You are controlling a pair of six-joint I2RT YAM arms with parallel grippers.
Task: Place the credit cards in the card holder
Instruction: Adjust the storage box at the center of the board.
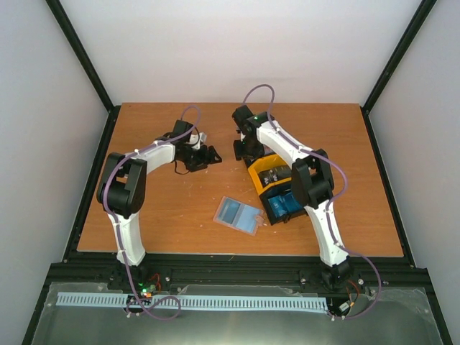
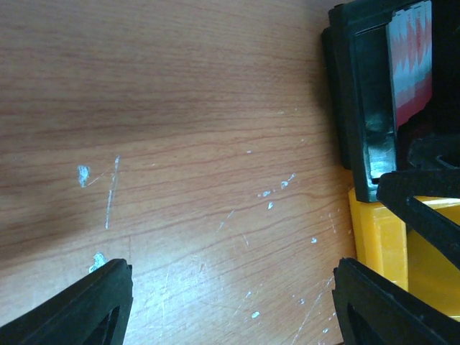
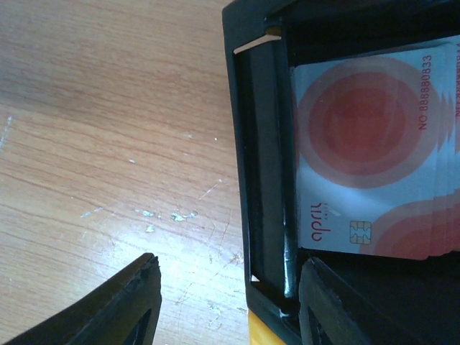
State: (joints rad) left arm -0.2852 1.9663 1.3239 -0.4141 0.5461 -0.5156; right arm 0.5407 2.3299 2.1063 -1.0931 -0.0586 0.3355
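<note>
Over wooden table [image 1: 158, 215], left gripper [image 1: 205, 155], jaws apart, empty; mid-table, see-through card holder [image 1: 239, 214] lying open; right gripper [image 1: 248, 153], jaws apart, above red-and-white plastic credit cards [image 3: 366, 144] in black-and-yellow tray [image 1: 256, 178]. Likely step: picking a card; next, pinching its edge

Seen from above, the right arm [image 1: 314, 188] covers part of the black-and-yellow plastic tray [image 1: 259, 175]. The stacked white cards with red circles [image 3: 359, 129] are cut off by the right wrist view's edge.
</note>
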